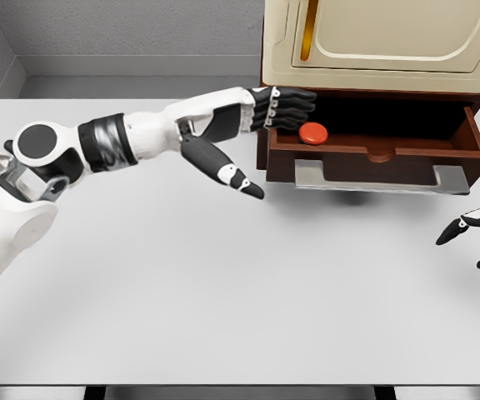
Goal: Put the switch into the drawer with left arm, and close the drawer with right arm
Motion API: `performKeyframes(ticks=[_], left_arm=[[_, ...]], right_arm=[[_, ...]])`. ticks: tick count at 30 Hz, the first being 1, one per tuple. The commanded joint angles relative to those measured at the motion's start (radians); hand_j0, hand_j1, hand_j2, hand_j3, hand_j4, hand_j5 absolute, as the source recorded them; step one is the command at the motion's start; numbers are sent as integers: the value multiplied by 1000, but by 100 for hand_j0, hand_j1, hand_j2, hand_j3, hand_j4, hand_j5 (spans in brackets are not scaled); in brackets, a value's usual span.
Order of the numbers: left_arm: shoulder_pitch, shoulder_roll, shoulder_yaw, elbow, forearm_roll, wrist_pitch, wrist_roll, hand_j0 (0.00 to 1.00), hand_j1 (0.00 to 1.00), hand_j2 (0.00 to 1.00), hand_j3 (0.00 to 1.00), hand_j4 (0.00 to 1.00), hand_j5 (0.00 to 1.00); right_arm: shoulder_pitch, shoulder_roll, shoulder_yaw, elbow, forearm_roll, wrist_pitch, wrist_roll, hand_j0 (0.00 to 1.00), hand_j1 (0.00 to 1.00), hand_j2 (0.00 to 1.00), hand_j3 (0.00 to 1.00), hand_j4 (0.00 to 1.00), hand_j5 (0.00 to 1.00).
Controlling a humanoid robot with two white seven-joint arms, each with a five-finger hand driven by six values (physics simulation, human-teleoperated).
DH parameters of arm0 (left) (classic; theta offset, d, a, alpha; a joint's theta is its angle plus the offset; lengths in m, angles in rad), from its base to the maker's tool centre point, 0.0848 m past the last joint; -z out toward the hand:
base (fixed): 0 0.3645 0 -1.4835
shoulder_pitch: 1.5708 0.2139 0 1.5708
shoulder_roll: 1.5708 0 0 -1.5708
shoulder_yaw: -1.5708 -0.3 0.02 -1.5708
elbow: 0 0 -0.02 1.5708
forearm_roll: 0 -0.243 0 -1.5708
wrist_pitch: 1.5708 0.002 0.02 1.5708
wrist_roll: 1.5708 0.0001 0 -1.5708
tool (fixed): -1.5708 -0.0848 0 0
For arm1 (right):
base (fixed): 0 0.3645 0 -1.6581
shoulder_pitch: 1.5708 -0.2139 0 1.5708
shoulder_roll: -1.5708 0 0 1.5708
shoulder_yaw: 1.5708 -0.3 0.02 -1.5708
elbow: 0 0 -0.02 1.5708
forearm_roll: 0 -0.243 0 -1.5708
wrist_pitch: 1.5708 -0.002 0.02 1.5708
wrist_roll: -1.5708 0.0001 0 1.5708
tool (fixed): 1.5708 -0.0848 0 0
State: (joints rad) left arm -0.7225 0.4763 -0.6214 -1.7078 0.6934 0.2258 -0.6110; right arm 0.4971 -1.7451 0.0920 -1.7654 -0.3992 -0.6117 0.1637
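there is one view, from the robot's head. it looks down and forward at a white table point(223, 283) that fills most of the frame. a grey wall runs along the top. a cabinet point(390, 42) with an open drawer point(373, 154) sits at the far side of the table, at the upper right.

switch point(312, 132) in open drawer point(373, 158) | drawer under cabinet point(390, 42) | cabinet at table point(182, 283) rear right
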Motion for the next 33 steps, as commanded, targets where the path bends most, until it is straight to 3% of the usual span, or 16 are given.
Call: performKeyframes(ticks=[1,6,13,31,33], left_arm=[[-2,1,-3,54,11,24,0,100,100,100,100,100,100],[-48,-16,-9,117,12,82,0,100,100,100,100,100,100],[-48,-79,-70,154,9,89,0,100,100,100,100,100,100],[-130,-254,-92,306,-63,89,0,100,100,100,100,100,100],[-127,-252,-83,292,-63,89,0,100,100,100,100,100,100]], right_arm=[[0,0,0,0,-6,1,0,69,69,69,69,69,69],[-2,0,0,0,-6,1,-1,69,69,69,69,69,69],[1,0,0,0,-6,1,-1,69,69,69,69,69,69],[3,0,0,0,-6,1,0,69,69,69,69,69,69],[1,0,0,0,-6,1,-1,69,69,69,69,69,69]])
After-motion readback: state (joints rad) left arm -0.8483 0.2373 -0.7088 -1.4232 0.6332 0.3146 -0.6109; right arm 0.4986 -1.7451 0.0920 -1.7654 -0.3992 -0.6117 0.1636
